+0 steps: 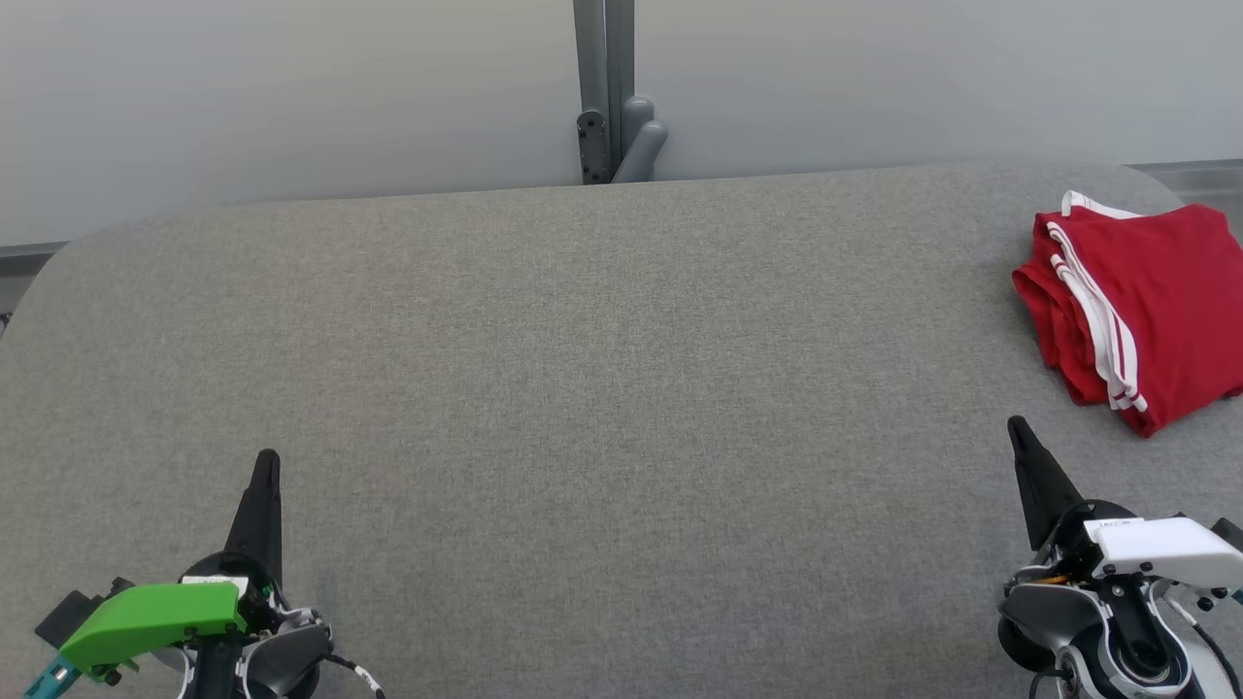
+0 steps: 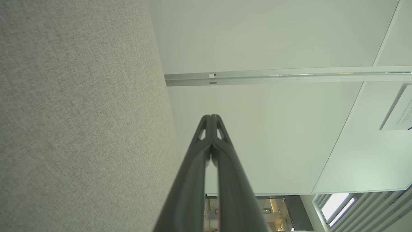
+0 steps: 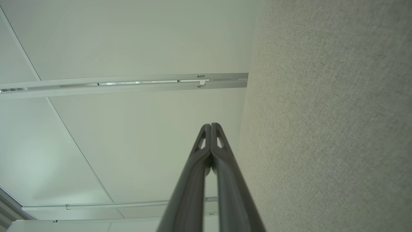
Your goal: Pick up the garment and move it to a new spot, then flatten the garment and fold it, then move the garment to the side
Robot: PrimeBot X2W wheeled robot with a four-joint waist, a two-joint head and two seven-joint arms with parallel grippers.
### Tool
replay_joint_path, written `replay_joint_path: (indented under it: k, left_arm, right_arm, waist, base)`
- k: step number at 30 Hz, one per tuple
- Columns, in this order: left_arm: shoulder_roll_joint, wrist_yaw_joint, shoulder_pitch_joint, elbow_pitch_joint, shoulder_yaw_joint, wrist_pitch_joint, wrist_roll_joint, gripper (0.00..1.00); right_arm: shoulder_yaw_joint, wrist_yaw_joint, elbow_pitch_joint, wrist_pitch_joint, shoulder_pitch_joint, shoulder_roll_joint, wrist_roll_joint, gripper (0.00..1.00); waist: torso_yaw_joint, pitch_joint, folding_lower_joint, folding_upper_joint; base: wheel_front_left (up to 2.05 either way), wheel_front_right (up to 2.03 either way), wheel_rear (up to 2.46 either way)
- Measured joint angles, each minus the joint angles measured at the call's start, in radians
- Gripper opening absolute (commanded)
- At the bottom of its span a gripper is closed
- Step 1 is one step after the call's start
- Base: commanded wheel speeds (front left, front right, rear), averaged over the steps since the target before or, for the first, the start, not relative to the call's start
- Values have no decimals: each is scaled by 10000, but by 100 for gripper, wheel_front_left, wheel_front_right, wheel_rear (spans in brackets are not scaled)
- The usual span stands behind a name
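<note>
Red garment [image 1: 1141, 301] is seen folded at right edge of grey counter [image 1: 583, 388]; left gripper [image 1: 265, 464] & right gripper [image 1: 1018, 429], lower corners, are both closed together, nothing held

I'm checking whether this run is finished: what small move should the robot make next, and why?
Probably none; I'd leave both hands parked. The red garment already lies folded at the right side of the table. The left hand and right hand are both shut, empty and apart from it.

Wall notice [image 2: 400, 111], print too small to read, nothing else legible
</note>
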Motion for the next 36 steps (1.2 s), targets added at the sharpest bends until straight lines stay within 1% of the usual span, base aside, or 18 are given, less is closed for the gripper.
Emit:
replay_joint_path:
  k: [36]
  left_arm:
    - [0, 0, 0, -2, 0, 0, 0, 0]
  right_arm:
    - [0, 0, 0, 0, 1, 0, 0, 0]
  waist:
    - [0, 0, 0, 0]
  base:
    - [0, 0, 0]
